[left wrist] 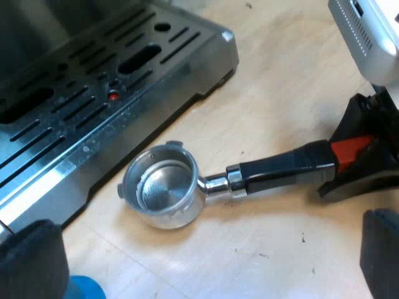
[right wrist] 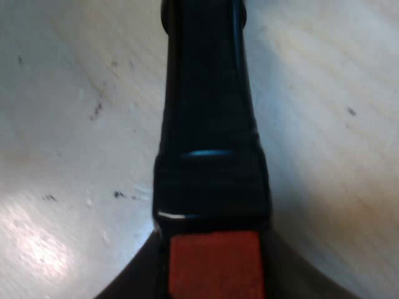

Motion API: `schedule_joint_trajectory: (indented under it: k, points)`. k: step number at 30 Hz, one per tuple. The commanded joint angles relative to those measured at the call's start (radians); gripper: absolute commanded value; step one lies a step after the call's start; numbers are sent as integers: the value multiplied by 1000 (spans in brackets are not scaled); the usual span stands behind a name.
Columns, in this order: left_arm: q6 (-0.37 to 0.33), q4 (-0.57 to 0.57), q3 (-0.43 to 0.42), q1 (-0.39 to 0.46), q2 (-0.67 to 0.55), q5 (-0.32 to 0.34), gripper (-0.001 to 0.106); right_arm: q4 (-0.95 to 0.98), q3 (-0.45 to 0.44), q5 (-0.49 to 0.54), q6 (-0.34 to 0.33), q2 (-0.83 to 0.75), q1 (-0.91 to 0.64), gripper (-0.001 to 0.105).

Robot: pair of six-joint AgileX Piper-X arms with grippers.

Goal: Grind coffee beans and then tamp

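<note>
Beside the espresso machine's drip tray [left wrist: 124,81], a portafilter [left wrist: 165,187] lies on the tabletop [left wrist: 280,81]; left gripper [left wrist: 206,274] released, right gripper [left wrist: 356,153] at its red end [right wrist: 214,265], grip indiscernible.

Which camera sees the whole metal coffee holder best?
The left wrist view. It shows the whole metal holder lying on the table beside the espresso machine, its basket empty. In the right wrist view you see its dark handle and red end, close up.
</note>
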Motion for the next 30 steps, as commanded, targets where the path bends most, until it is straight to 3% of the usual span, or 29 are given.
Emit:
schedule_joint_trajectory:
  k: [1,8,15,21,24,29,30]
  points:
    - [2,-11,0,-7,8,-10,97,-28,-8,12,5,10,-1,0]
    - [7,-14,0,-7,146,10,97,-28,-8,12,42,60,-1,0]
    - [7,-34,0,-7,175,20,97,9,-8,-35,56,69,-1,0]
    - [7,-34,0,-7,175,89,97,90,-8,-101,77,69,-1,0]
    - [7,-34,0,-7,175,88,97,160,-8,-101,106,69,-1,10]
    - [7,-34,0,-7,175,88,97,242,-8,-138,109,69,-1,44]
    - [7,-34,0,-7,175,88,97,248,-8,-143,109,69,-1,47]
